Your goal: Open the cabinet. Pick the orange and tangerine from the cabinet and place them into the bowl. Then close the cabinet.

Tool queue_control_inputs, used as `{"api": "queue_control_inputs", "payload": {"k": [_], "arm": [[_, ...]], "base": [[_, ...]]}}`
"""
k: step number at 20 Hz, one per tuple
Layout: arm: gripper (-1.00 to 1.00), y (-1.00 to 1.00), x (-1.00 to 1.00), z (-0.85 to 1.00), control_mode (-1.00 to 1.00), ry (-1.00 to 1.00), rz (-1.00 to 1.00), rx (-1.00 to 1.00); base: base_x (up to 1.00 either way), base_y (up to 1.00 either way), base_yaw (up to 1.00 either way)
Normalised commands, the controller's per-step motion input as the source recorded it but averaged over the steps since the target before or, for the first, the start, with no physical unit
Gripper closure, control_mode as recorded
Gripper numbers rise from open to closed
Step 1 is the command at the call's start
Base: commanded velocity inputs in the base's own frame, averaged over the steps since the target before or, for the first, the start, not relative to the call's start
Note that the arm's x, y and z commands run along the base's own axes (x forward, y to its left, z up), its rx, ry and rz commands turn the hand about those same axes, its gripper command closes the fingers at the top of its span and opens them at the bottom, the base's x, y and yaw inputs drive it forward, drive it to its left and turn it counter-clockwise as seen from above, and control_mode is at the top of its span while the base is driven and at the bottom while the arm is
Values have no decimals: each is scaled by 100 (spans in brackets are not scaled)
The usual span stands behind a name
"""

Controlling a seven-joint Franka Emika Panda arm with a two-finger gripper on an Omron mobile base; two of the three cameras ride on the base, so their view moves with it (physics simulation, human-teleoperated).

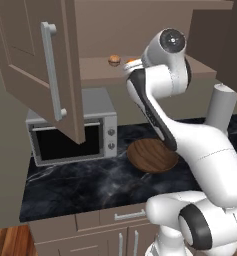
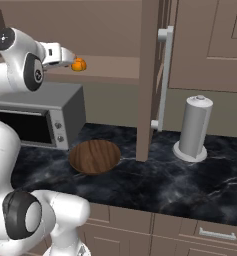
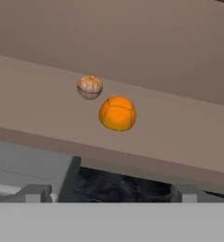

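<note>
A: Start at the counter (image 2: 200, 185). What sits nearest its front edge?

B: Bare black marbled stone, glossy. Further in, toward the middle, the bowl (image 2: 95, 156) — shallow, round, dark wood with clear grain, nothing in it. Behind it at the left end, against the back edge, a boxy silver microwave (image 1: 72, 131). A grey upright cylinder (image 2: 195, 127) stands on a disc base toward the right.

A: And the cabinet (image 1: 37, 70)?

B: Open. Both taupe panelled doors stand swung out over the counter, long silver bar handles showing. So step one is done; this is the reach for the first fruit.

A: Where is the fruit?

B: On the cabinet's shelf (image 3: 179, 134), a flat matt brown board. In the hand view the orange (image 3: 117, 113) lies nearer the shelf's front edge, bright, round, faintly segmented. Just beyond it and apart from it sits a smaller pale ball with tan ribs, which I take for the tangerine (image 3: 90, 87), though its colour is oddly washed out.

A: The gripper (image 2: 70, 59)?

B: Raised level with the shelf's front edge, jaws spread fully wide, holding nothing. From the right base view its tips look to be just short of the orange, but depth there is hard to judge.

A: Next move?

B: I'd say push forward until the fingers straddle the orange, then close. A smooth ball on a flat board may roll if nudged off-centre, so the approach should be square.
</note>
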Motion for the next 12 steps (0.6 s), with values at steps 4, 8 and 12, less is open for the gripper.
{"api": "queue_control_inputs", "payload": {"k": [4,8,12], "arm": [[-100,-33,35,-7,-100,0,0,0],[-100,-28,36,-10,-100,0,0,0],[-100,-14,35,-9,-100,0,0,0]], "base": [[0,0,0],[0,0,0],[0,0,0]]}}
